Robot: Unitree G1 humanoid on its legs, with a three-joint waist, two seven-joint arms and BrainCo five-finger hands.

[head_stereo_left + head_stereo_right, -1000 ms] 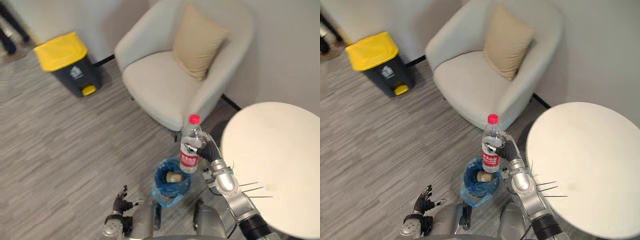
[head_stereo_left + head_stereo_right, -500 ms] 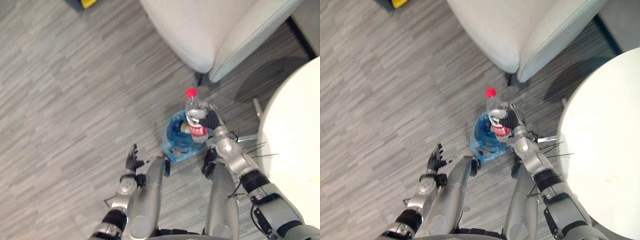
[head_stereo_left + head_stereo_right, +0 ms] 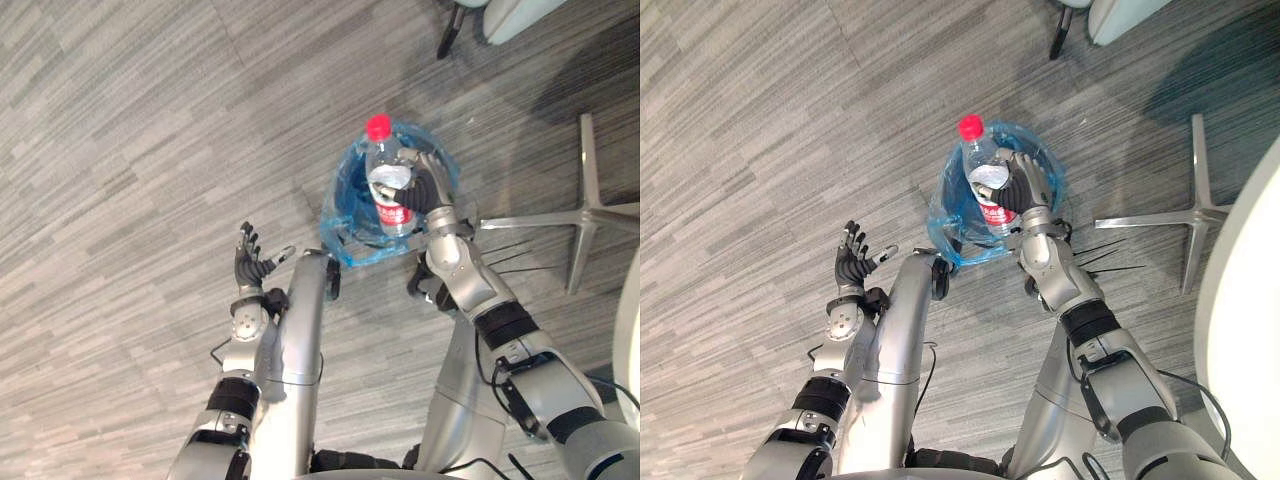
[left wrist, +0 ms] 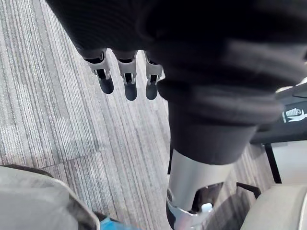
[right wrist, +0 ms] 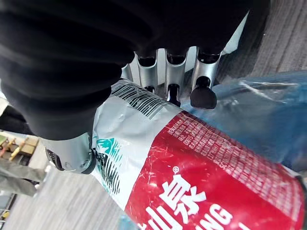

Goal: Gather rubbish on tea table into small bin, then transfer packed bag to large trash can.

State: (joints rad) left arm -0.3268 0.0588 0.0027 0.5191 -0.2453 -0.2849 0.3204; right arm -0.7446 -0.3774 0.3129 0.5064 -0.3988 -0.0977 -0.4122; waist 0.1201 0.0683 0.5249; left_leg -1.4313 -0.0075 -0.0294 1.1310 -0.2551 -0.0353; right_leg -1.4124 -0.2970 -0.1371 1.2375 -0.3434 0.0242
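Bottle (image 3: pixel 381 168), upright over blue-bagged bin (image 3: pixel 344 203), right hand (image 3: pixel 420 188) fingers curled round it; left hand (image 3: pixel 248 264) nearby, fingers straight, spread.

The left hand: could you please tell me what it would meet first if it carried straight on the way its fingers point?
Probably the grey floor: the left hand aims its straight fingers at it, though depth is unclear. The blue-lined bin lies off to its right.
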